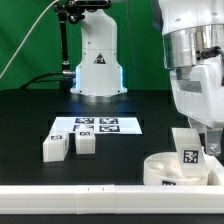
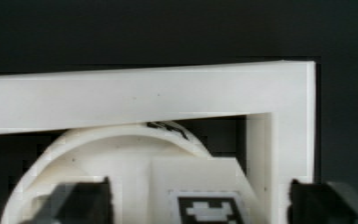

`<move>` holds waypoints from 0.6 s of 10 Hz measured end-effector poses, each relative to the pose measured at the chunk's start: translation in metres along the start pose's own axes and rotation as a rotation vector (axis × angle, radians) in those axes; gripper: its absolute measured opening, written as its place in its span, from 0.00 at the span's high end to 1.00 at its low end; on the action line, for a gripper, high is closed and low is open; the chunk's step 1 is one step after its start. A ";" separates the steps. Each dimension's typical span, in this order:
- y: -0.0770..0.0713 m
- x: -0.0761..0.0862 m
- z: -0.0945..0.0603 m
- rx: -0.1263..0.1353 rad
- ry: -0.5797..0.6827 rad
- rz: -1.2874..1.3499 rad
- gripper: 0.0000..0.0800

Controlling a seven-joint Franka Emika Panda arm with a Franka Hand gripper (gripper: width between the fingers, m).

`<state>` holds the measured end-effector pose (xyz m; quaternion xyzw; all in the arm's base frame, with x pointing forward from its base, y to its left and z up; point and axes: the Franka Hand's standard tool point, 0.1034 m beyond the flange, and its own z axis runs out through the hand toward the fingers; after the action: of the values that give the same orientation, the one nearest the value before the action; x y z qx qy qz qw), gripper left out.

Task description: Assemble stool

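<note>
End effector [image 1: 193, 140] noted low over the stool seat [image 1: 160, 172], jaws apart; in the wrist view the fingertips [image 2: 82, 205] stand either side of the upright leg [image 2: 202, 203], and a dark gap is seen on at least one side, so the leg is judged not to be clamped. Upright leg [image 1: 187, 152] stands on the round rimmed seat at the exterior view's right, near the white border rail [image 1: 60, 196]; whether it is fully seated in its socket cannot be told. Two loose legs [image 1: 55, 147] [image 1: 86, 143] lie on the table [image 1: 35, 110], well apart from the seat, just in front of the marker board [image 1: 100, 126]. Step in hand is judged to be the fitting of this leg to the seat. To be done well: any withdrawal should be made straight up along the leg's axis, with jaws kept wide, so that neither pad drags the leg off vertical. If a further grip is needed, the pads should be centred on the flat faces before closing. The seat should not be nudged toward the rail.
</note>
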<state>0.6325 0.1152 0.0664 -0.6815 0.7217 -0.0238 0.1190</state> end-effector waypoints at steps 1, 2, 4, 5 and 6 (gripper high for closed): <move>-0.002 -0.003 -0.006 -0.005 -0.008 -0.032 0.30; -0.006 -0.005 -0.013 0.003 -0.014 -0.051 0.21; -0.014 -0.010 -0.028 0.026 -0.025 -0.096 0.19; -0.017 -0.012 -0.033 0.036 -0.031 -0.097 0.19; -0.016 -0.010 -0.030 0.035 -0.027 -0.174 0.19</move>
<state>0.6427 0.1205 0.1005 -0.7398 0.6575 -0.0374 0.1378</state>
